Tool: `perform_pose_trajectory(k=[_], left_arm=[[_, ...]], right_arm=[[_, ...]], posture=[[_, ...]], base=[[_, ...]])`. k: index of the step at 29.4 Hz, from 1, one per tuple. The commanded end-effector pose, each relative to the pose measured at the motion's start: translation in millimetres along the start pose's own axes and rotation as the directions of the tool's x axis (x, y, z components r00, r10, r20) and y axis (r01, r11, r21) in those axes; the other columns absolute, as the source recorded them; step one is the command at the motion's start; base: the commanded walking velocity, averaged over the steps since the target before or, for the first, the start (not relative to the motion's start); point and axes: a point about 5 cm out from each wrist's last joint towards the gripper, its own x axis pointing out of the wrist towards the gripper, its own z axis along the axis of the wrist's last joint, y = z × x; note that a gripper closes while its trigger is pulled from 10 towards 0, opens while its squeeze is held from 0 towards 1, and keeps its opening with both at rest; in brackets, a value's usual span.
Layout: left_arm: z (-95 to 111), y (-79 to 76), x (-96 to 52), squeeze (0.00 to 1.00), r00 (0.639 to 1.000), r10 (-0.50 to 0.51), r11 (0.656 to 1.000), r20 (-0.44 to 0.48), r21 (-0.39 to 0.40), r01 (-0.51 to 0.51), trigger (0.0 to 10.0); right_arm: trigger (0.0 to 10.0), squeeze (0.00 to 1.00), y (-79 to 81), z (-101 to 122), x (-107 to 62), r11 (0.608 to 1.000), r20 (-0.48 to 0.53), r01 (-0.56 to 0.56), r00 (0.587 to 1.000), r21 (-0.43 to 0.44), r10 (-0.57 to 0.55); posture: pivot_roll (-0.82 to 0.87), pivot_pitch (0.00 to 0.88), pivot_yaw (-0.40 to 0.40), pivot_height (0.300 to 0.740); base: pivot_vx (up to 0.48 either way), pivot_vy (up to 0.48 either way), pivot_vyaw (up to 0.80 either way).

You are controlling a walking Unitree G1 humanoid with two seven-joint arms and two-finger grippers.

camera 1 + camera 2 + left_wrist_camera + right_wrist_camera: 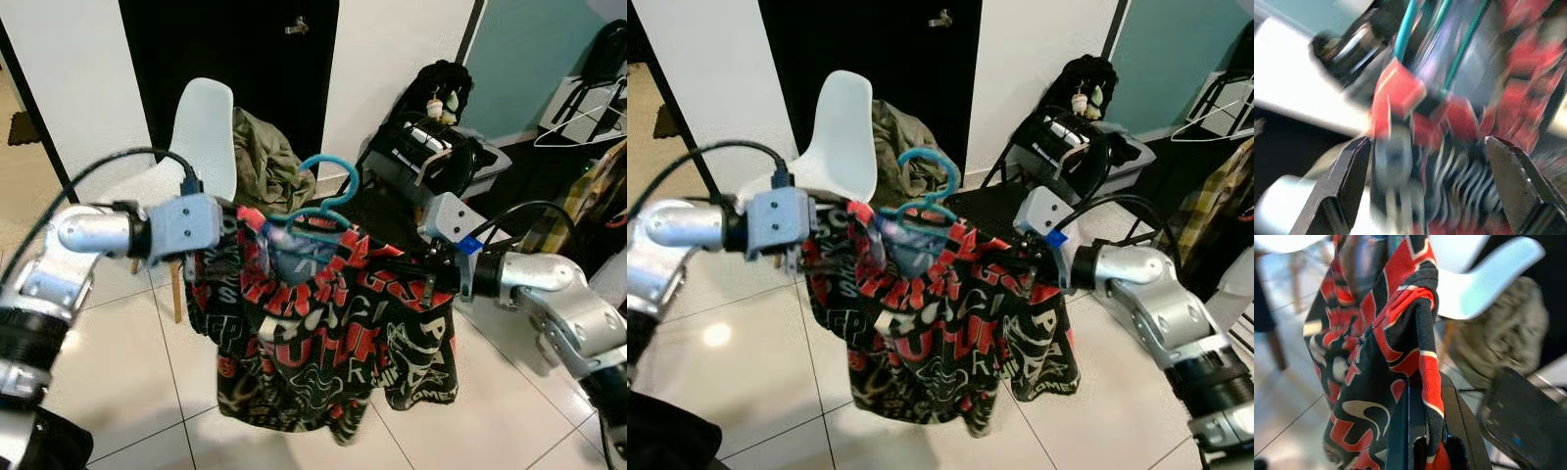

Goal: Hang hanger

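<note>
Shirt point(323, 333), black with red print, hangs on teal hanger point(328, 196), held up between both arms in front of the white chair point(201, 127). Right claw point(1425, 431) is pinched together on one shoulder of the fabric. Left claw point(1435, 171) sits at the other shoulder, fingers apart around the cloth; contact unclear through blur. Judgement: hook is free and upright; keep both shoulders level so the hanger does not slip out at the neck, then carry toward a rail.
</note>
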Motion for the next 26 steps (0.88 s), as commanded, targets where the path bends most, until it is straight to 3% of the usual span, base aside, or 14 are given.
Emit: perform_pose_trajectory(k=[1, 10, 11, 13, 15, 17, 18, 19, 20, 21, 22, 23, 24, 26], left_arm=[[-2.2, 14.0, -8.5, 0.0, 0.994, 0.105, 0.993, -0.041, 0.052, -0.103, 10.0], [3.6, 35.3, -17.7, 0.0, 0.928, 0.373, 0.924, -0.016, 0.102, -0.369, 10.0], [4.6, 39.6, -17.7, 0.0, 0.889, 0.457, 0.888, 0.013, 0.04, -0.457, 10.0], [4.6, 39.6, -17.7, 0.0, 0.889, 0.457, 0.888, 0.013, 0.04, -0.457, 10.0], [-5.9, 25.6, -2.5, 0.0, 0.77, 0.638, 0.726, 0.019, -0.348, -0.593, 10.0], [-5.9, 25.6, -2.5, 0.0, 0.77, 0.638, 0.726, 0.019, -0.348, -0.593, 10.0], [-22.7, -8.9, 17.7, 0.0, 0.729, 0.681, 0.575, -0.074, -0.562, -0.594, 10.0], [-22.7, -8.9, 17.7, 0.0, 0.729, 0.681, 0.575, -0.074, -0.562, -0.594, 10.0], [-40.2, -49.0, 34.0, 0.0, 0.697, 0.685, 0.388, -0.213, -0.704, -0.596, 10.0], [-53.6, -86.2, 42.8, 0.0, 0.662, 0.661, 0.204, -0.353, -0.764, -0.612, 10.0], [-53.6, -86.2, 42.8, 0.0, 0.662, 0.661, 0.204, -0.353, -0.764, -0.612, 10.0], [-60.5, -108.5, 46.2, 0.0, 0.637, 0.633, 0.094, -0.439, -0.774, -0.626, 10.0], [-60.5, -108.5, 46.2, 0.0, 0.637, 0.633, 0.094, -0.439, -0.774, -0.626, 10.0], [-61.5, -121.3, 47.2, 0.0, 0.629, 0.617, 0.038, -0.474, -0.78, -0.625, 10.0]], right_arm=[[0.0, 0.0, -7.8, 4.3, -4.8, 0.993, 0.052, 0.115, 0.992, 0.029, -0.117], [0.0, 0.0, -6.9, -7.2, -1.3, 0.957, 0.07, 0.267, 0.959, 0.117, -0.276], [0.0, 0.0, -11.6, -10.2, -2.9, 0.937, 0.064, 0.323, 0.94, 0.133, -0.334], [0.0, 0.0, -11.6, -10.2, -2.9, 0.937, 0.064, 0.323, 0.94, 0.133, -0.334], [0.0, 0.0, -26.3, -17.9, -10.9, 0.845, 0.056, 0.493, 0.856, 0.204, -0.513], [0.0, 0.0, -26.3, -17.9, -10.9, 0.845, 0.056, 0.493, 0.856, 0.204, -0.513], [0.0, 0.0, -29.0, -26.9, -14.5, 0.779, 0.025, 0.573, 0.801, 0.254, -0.598], [0.0, 0.0, -29.0, -26.9, -14.5, 0.779, 0.025, 0.573, 0.801, 0.254, -0.598], [4.4, 0.0, -28.9, -36.6, -18.1, 0.711, -0.007, 0.633, 0.748, 0.305, -0.663], [4.2, 0.0, -27.7, -46.7, -22.5, 0.646, -0.044, 0.686, 0.696, 0.334, -0.717], [4.2, 0.0, -27.7, -46.7, -22.5, 0.646, -0.044, 0.686, 0.696, 0.334, -0.717], [4.2, 0.0, -26.5, -53.0, -25.4, 0.607, -0.069, 0.715, 0.665, 0.346, -0.744], [4.2, 0.0, -26.5, -53.0, -25.4, 0.607, -0.069, 0.715, 0.665, 0.346, -0.744], [4.9, 0.0, -25.3, -58.5, -28.4, 0.577, -0.091, 0.739, 0.639, 0.348, -0.764]], posture=[[-0.08, 0.008, -0.046, 0.74], [-0.07, 0.001, -0.037, 0.74], [-0.07, 0.0, -0.033, 0.74], [-0.07, 0.0, -0.033, 0.74], [-0.07, 0.0, -0.018, 0.74], [-0.07, 0.0, -0.018, 0.74], [-0.08, 0.0, -0.012, 0.74], [-0.08, 0.0, -0.012, 0.74], [-0.08, 0.0, -0.005, 0.74], [-0.09, 0.0, -0.004, 0.74], [-0.09, 0.0, -0.004, 0.74], [-0.09, 0.0, -0.004, 0.74], [-0.09, 0.0, -0.004, 0.74], [-0.09, 0.0, -0.01, 0.74]], base=[[0.0, 0.0, 0.0], [0.0, 0.0, 0.0], [0.0, 0.0, 0.0], [0.0, 0.0, 0.0], [0.0, 0.0, 0.0], [0.0, 0.0, 0.0], [0.0, 0.0, 0.0], [0.0, 0.0, 0.0], [0.0, 0.0, -0.69], [0.0, 0.0, -0.75], [0.0, 0.0, -0.75], [0.0, 0.0, -0.75], [0.0, 0.0, -0.75], [0.0, 0.0, -0.78]])
